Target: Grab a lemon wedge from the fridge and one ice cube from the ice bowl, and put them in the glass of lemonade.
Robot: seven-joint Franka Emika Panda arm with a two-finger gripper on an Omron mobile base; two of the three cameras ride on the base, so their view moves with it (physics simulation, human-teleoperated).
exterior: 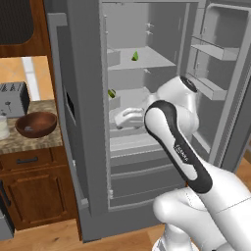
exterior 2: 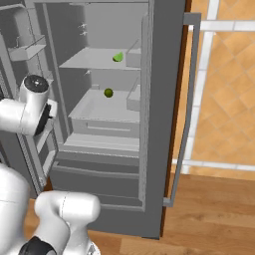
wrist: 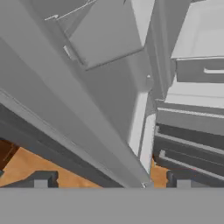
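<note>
Both doors of the fridge [exterior: 93, 122] stand wide open, and the grey shelves inside are in plain sight. Up on the upper shelf sits the lemon wedge [exterior: 135, 56], small and pale yellow-green, close to that shelf's left end in the left base view, beside a small grey bin. One shelf down there's a darker green round fruit [exterior: 112, 93], tucked at the left by the door edge. From the right base view the same pair shows again: the lemon wedge [exterior 2: 118, 57] above, the round fruit [exterior 2: 108, 92] below it.

The white arm bends across in front of the open fridge, its hand reaching in low near the lower shelves, well below the lemon wedge. In the hand view the gripper [wrist: 109, 180] shows its two dark fingers [wrist: 40, 180] set wide apart, nothing between them, looking along the fridge's door edge and lower drawers, with wooden floor [wrist: 30, 164] beneath.

Off to the left, on the speckled tabletop [exterior: 34, 139], rests the ice bowl [exterior: 36, 124], dark reddish-brown. The grey toaster [exterior: 13, 99] stands behind it, and the glass of lemonade [exterior: 3, 127] peeks in at the left edge, just beside the bowl.
</note>
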